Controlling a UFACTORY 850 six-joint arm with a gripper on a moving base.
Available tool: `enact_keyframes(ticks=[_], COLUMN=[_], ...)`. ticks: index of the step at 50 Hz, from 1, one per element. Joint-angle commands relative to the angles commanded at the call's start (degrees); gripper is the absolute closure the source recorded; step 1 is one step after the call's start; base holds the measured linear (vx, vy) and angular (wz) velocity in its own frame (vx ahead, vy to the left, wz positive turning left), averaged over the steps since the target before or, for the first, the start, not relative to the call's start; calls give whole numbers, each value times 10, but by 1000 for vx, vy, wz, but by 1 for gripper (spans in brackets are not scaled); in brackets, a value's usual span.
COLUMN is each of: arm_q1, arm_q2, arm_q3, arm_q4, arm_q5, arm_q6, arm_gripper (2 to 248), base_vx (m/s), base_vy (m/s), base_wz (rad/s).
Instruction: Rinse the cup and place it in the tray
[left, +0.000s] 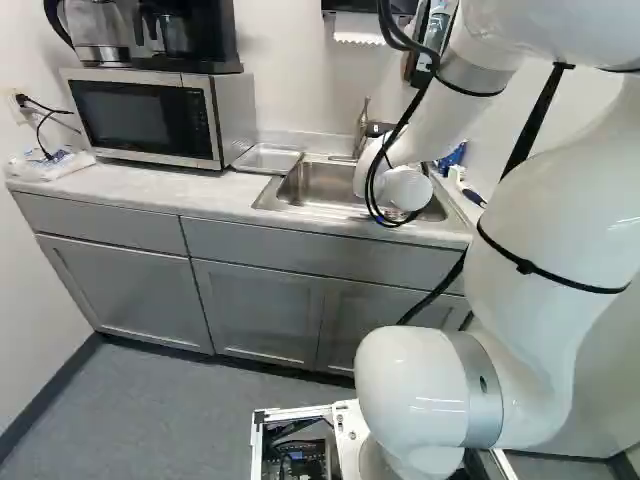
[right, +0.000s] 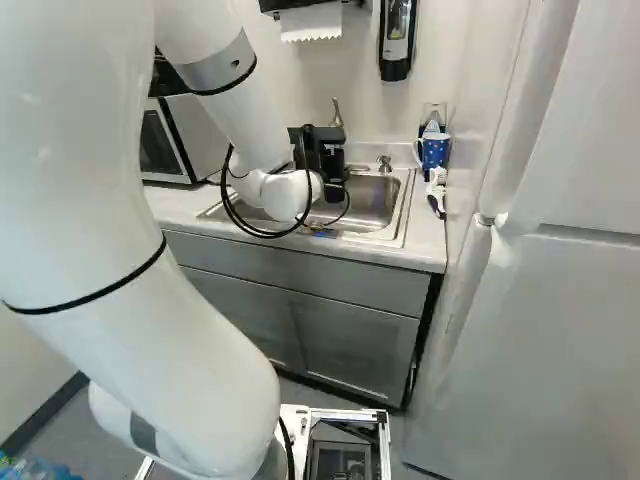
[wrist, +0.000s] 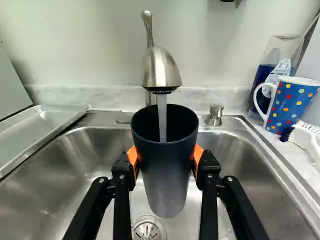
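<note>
The room was brightly and fairly evenly lit, seemingly from above. Soft streaks of glare were thrown back by the steel sink (wrist: 45, 175), and pale reflections were caught on the tray (wrist: 37, 132) beside it. Above the sink, the wall (wrist: 75, 45) was left pale, with faint, soft-edged shading. Before the sink, the white arm (left: 560, 230) was nearly washed out, dotted with small highlights. Below the sink, the floor (left: 190, 410) was lit more dimly.
</note>
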Motion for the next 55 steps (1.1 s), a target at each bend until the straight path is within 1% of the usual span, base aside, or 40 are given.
enact_keyframes(ticks=[55], arm_q1=[0], arm_q2=[0], arm_q3=[0], arm_q4=[0], arm_q5=[0], arm_q6=[0], arm_gripper=[127], base_vx=[0], base_vy=[0], base_wz=[0])
